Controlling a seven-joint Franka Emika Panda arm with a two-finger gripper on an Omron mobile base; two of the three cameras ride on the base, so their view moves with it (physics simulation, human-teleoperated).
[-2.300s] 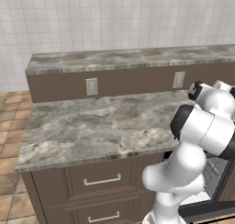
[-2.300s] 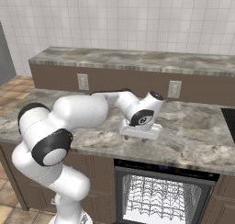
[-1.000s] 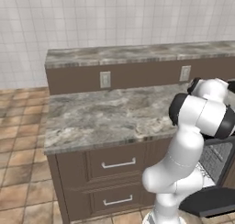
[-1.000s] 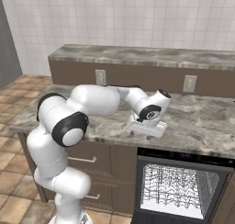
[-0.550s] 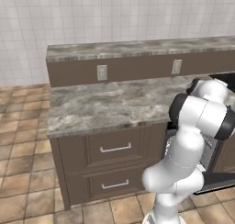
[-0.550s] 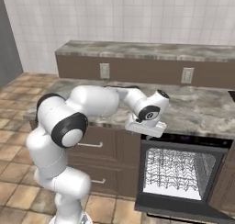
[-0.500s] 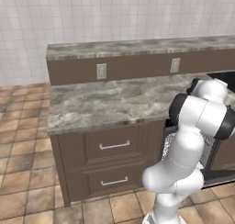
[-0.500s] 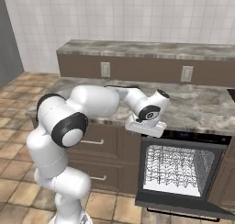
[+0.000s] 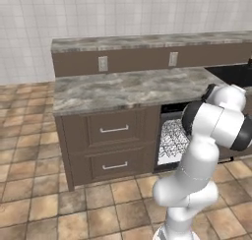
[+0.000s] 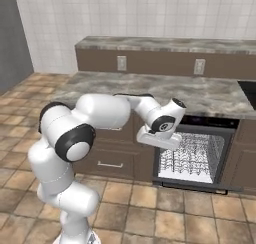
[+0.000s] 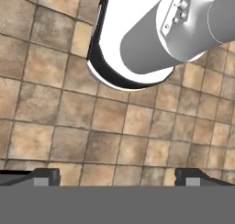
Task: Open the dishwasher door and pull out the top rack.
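The dishwasher door (image 10: 192, 184) is lying folded down, a dark slab low at the foot of the opening, and the top rack (image 10: 192, 154) is sitting inside the cavity, its pale wire tines showing under the stone desk (image 10: 165, 90). From the left base view the same rack (image 9: 172, 140) is peeking out beside the brown drawer fronts (image 9: 114, 145).

The claw (image 11: 117, 177) is hanging just in front of the opening, up near the desk's edge and pointing down at the tiled floor (image 11: 114, 126). Its two dark tips are standing far apart at the bottom corners of the hand view, with nothing between them.

So the door part is looking done; the rack pull is what's in hand. To do it well, I'd judge the wrist needs tilting until the fingers are facing into the cavity, then closing on the rack's front wire near its middle and drawing straight outward, level, so the basket isn't skewing on its runners.
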